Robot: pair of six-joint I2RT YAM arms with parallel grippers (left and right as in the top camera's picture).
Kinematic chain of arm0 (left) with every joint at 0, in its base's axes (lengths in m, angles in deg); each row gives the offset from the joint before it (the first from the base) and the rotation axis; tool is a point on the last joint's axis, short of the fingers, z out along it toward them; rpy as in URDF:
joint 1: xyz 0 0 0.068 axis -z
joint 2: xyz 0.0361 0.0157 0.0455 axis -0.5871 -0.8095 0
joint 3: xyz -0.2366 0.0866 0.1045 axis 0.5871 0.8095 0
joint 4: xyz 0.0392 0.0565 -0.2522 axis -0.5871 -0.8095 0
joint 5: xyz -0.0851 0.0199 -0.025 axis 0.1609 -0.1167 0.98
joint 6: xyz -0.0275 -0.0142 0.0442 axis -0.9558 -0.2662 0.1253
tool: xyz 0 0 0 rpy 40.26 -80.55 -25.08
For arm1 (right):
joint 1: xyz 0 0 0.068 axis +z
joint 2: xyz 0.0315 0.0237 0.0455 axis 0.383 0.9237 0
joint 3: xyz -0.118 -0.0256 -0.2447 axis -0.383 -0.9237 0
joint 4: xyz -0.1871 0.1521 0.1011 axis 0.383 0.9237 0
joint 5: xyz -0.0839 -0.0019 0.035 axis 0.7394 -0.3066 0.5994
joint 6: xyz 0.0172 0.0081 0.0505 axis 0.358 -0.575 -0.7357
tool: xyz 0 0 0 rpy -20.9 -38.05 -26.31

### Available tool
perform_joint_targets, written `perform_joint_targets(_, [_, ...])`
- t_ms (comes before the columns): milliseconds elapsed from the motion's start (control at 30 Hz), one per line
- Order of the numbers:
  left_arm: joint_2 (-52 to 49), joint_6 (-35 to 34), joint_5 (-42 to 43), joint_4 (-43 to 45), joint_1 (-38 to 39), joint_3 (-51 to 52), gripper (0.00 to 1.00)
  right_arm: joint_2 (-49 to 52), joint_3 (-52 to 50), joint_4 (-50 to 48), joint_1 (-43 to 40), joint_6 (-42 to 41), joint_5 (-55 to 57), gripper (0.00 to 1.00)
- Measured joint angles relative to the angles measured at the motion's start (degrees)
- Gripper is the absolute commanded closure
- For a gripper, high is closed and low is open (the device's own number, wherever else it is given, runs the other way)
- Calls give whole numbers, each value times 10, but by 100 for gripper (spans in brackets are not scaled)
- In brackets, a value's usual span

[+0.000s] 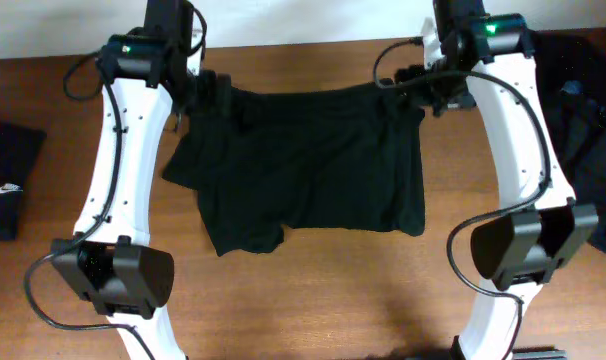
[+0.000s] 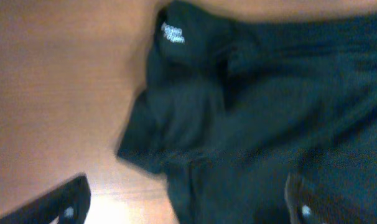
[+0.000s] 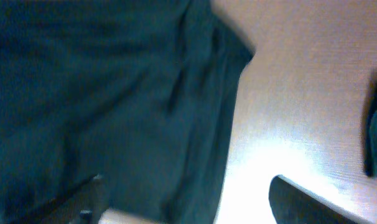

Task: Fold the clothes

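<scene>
A black garment (image 1: 303, 170) lies spread in the middle of the wooden table, its top edge stretched between both grippers. My left gripper (image 1: 211, 100) is over its top left corner and my right gripper (image 1: 415, 95) is over its top right corner. In the left wrist view the garment (image 2: 257, 112) shows a small white tag (image 2: 172, 32), and the fingers (image 2: 185, 208) stand wide apart over its edge. In the right wrist view the fingers (image 3: 198, 205) are also wide apart over the garment's edge (image 3: 114, 106). Both views are blurred.
A folded black garment with a white logo (image 1: 8, 180) lies at the table's left edge. A dark pile of clothes (image 1: 583, 110) sits at the right edge. Bare wooden table (image 1: 313, 300) lies in front of the garment, between the arm bases.
</scene>
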Motion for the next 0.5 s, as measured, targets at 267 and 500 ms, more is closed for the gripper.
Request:
perform_joint_targets(267, [-2, -2, 71, -134, 4, 2, 11, -1, -29, 91, 0, -5, -49, 96])
perform_joint_targets(500, [-2, -11, 91, -154, 31, 48, 99, -1, -125, 87, 6, -5, -63, 96])
